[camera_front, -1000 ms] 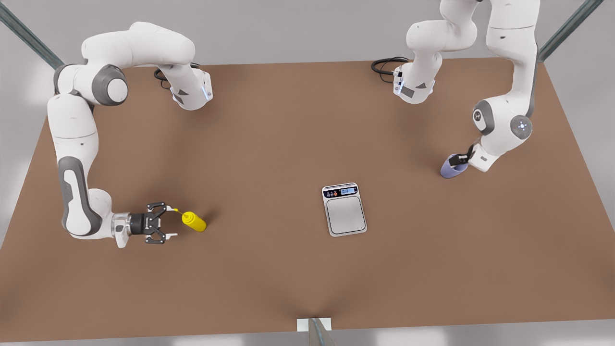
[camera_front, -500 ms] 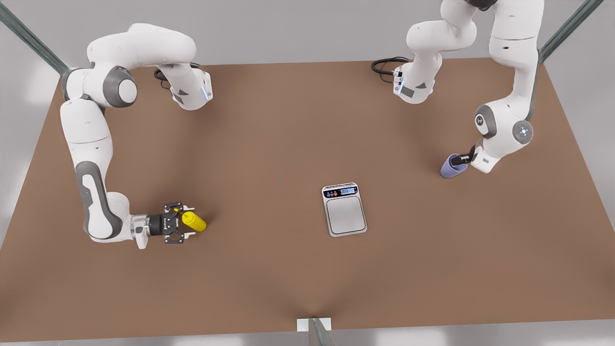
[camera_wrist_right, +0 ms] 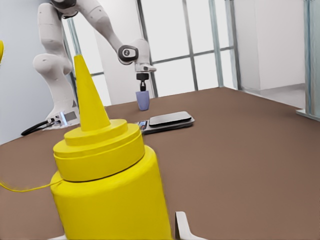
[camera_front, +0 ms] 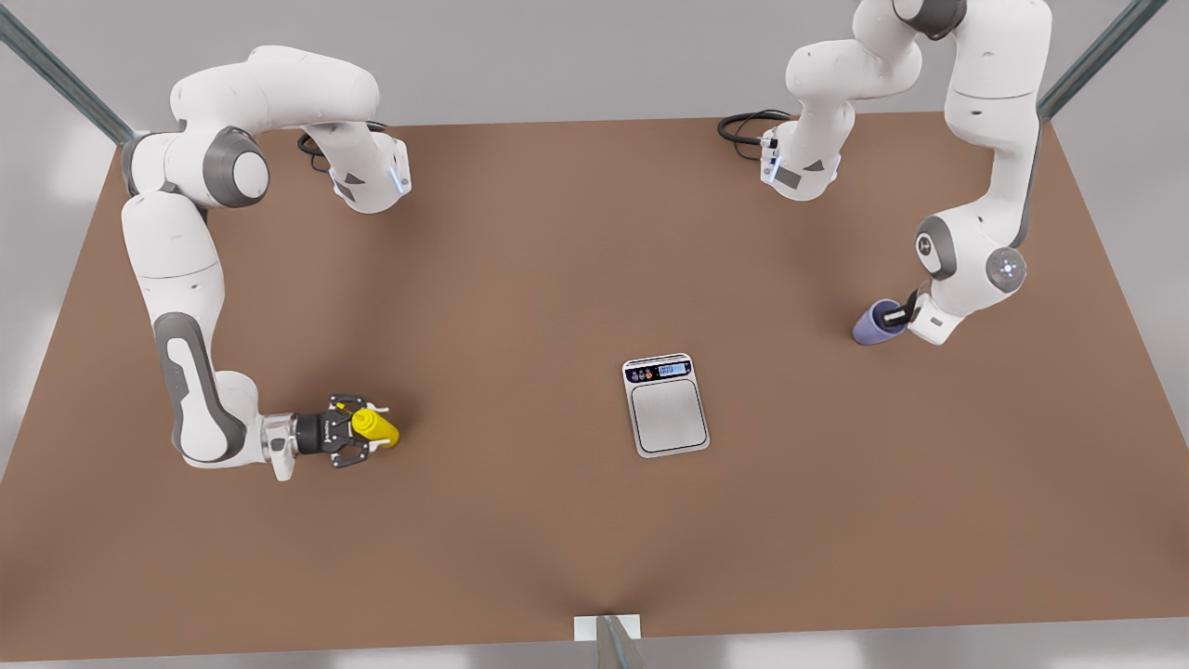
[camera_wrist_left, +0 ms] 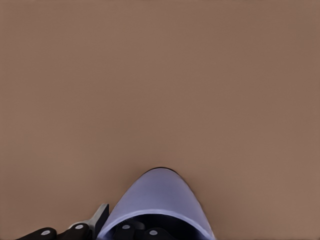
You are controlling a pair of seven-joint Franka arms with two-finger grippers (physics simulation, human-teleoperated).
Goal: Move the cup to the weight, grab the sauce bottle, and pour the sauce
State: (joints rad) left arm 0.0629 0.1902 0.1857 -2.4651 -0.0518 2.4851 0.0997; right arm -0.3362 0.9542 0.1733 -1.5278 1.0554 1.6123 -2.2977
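The cup [camera_front: 874, 323] stands on the table [camera_front: 520, 242] near the front view's right edge, well apart from the scale [camera_front: 665, 405] in the middle. The left gripper [camera_front: 894, 317] sits at the cup's rim. One finger looks to be inside the cup and one outside, but I cannot tell if they are squeezing the wall yet. To do this step well, it should pinch the wall tight, lift the cup straight up, keep it upright, and set it flat in the middle of the scale's grey top.

The bottle [camera_front: 374, 427] stands upright near the front view's left side. The right gripper [camera_front: 358, 433] is around it, with its fingers [camera_wrist_right: 186, 226] apart on either side of the body. It should close gently so the bottle does not tip or squirt.
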